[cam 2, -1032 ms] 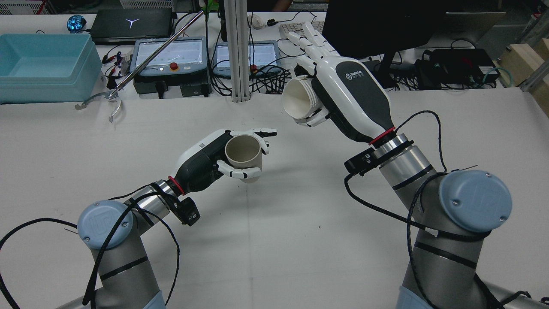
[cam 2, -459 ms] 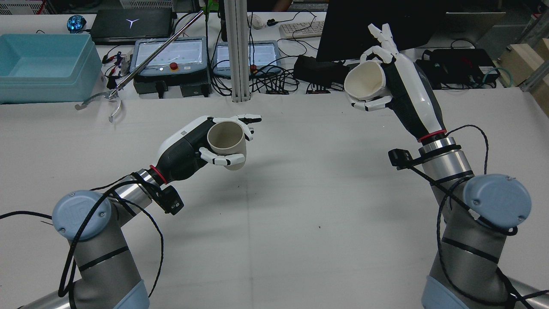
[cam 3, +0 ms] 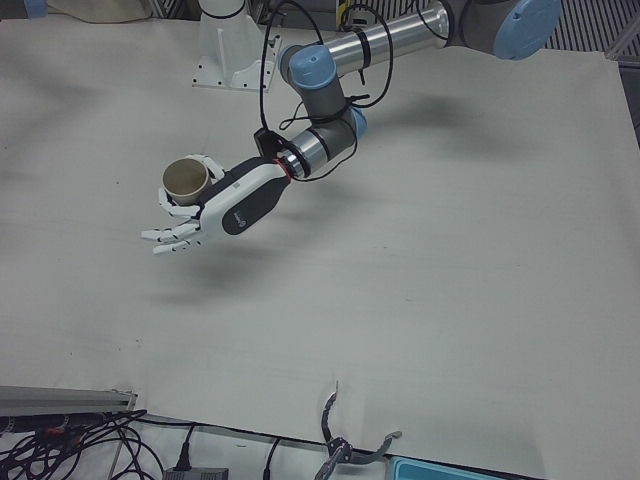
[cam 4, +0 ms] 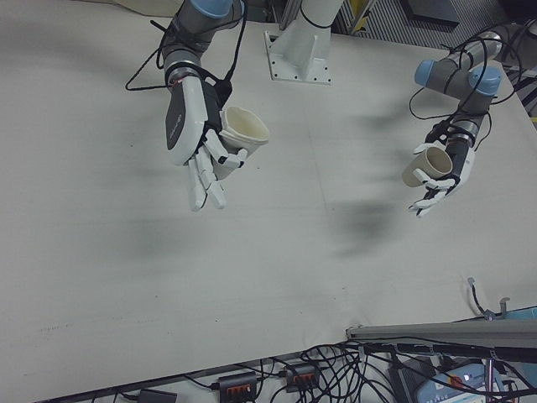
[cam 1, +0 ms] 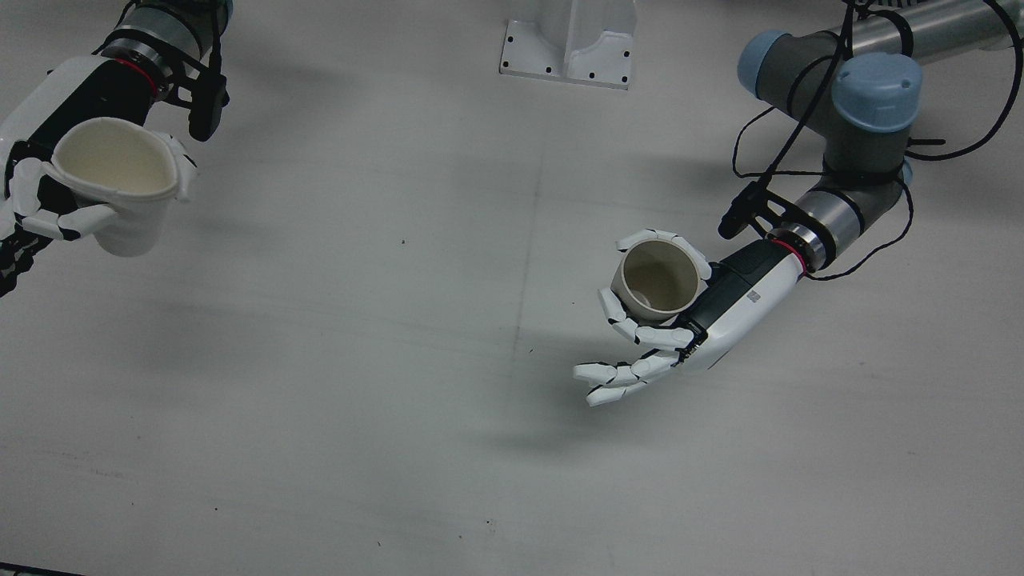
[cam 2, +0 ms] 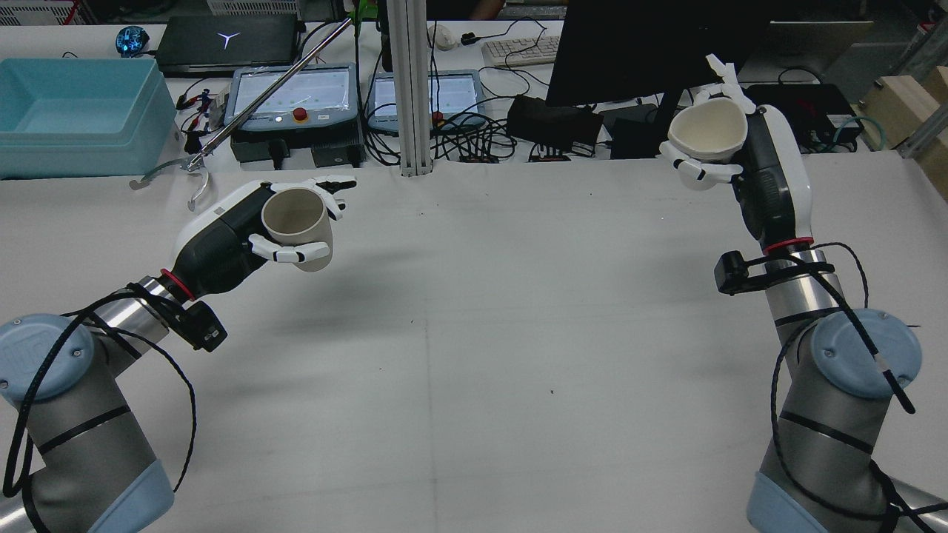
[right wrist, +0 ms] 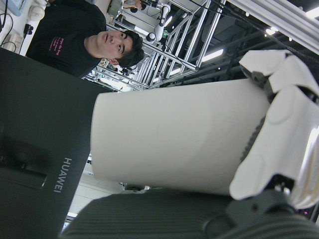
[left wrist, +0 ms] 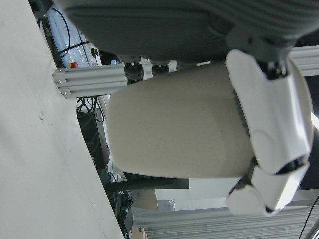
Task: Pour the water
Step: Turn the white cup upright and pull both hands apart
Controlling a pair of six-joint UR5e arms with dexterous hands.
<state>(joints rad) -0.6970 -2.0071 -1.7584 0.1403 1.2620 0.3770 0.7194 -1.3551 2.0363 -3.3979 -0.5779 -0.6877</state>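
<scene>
Right hand [cam 2: 766,159] clamps your white cup [cam 2: 707,127]; left hand [cam 2: 222,244] clamps the beige cup [cam 2: 298,222]. Both upright, well apart: spill-safe carry.

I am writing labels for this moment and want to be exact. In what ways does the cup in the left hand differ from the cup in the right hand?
The left hand's cup is beige-grey with a round rim; the right hand's cup is whiter, its rim squeezed out of round. The left hand holds its cup low over the table; the right hand holds its cup higher. Both appear empty and roughly upright.
</scene>
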